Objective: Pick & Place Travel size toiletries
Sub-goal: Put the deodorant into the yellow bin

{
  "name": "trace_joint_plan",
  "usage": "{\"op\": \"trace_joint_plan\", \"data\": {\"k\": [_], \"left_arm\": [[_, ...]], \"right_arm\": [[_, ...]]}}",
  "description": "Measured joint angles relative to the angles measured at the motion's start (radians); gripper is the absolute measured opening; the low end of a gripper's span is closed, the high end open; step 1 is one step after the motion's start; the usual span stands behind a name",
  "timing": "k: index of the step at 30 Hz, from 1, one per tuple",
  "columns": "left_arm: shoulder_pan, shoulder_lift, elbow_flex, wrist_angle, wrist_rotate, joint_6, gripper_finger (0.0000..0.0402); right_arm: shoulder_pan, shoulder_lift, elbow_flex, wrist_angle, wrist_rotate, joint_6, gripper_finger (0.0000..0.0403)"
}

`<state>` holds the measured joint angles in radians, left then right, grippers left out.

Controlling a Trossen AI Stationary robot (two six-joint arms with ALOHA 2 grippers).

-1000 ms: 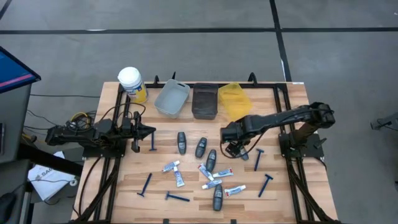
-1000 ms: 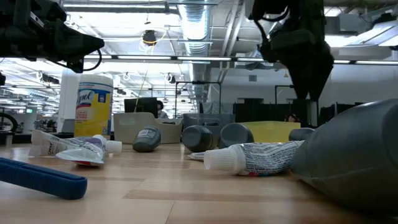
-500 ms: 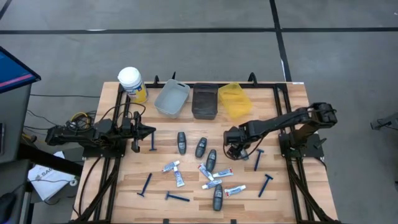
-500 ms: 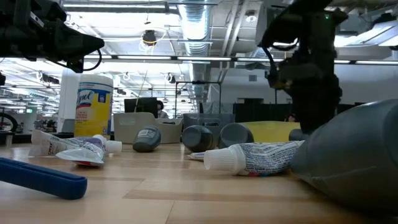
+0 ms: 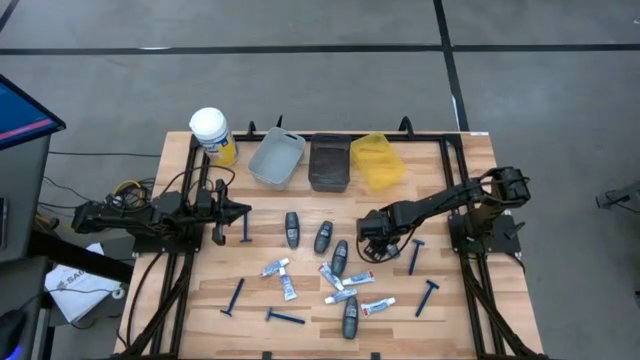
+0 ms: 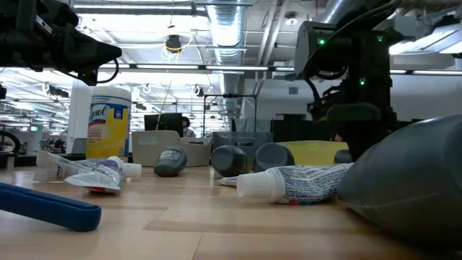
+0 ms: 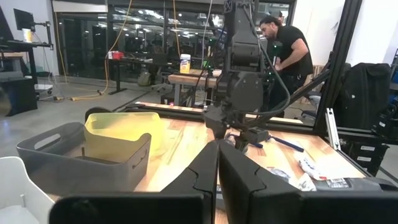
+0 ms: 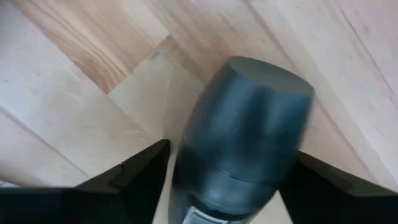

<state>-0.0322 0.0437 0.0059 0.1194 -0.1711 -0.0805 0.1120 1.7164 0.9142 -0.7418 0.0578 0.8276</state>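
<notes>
From above, the right gripper (image 5: 371, 243) sits low over the wooden desk (image 5: 470, 320), beside scattered mini bottles (image 5: 324, 237), white tubes (image 5: 276, 268) and blue razors (image 5: 286, 318). The left gripper (image 5: 238, 211) waits at the desk's left edge. At desk height, a tube (image 6: 292, 183) lies in front (bins behind). The left wrist view shows its fingers (image 7: 205, 177) pressed together. The right wrist view shows parted fingers (image 8: 134, 174) either side of a dark grey bottle (image 8: 245, 134) lying on the wood.
</notes>
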Motion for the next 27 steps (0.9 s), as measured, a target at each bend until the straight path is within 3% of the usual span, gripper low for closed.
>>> {"op": "trace_joint_plan", "data": {"k": [5, 11, 16, 21, 27], "left_arm": [[0.000, 0.004, 0.000, 0.002, 0.000, 0.000, 0.0010], [0.000, 0.004, 0.000, 0.002, 0.000, 0.000, 0.0010], [0.000, 0.004, 0.000, 0.004, 0.000, 0.000, 0.0010], [0.000, 0.004, 0.000, 0.009, 0.000, 0.000, 0.0010], [0.000, 0.004, 0.000, 0.011, 0.000, 0.000, 0.0010]], "right_arm": [[0.002, 0.000, 0.000, 0.003, 0.004, 0.000, 0.0201], [0.012, -0.008, 0.003, -0.004, 0.013, 0.002, 0.0202], [-0.006, -0.050, 0.024, -0.004, 0.021, 0.000, 0.0227], [-0.060, -0.106, 0.023, -0.013, 0.018, -0.045, 0.0200], [-0.174, -0.208, 0.028, -0.026, 0.017, -0.081, 0.0200]]}}
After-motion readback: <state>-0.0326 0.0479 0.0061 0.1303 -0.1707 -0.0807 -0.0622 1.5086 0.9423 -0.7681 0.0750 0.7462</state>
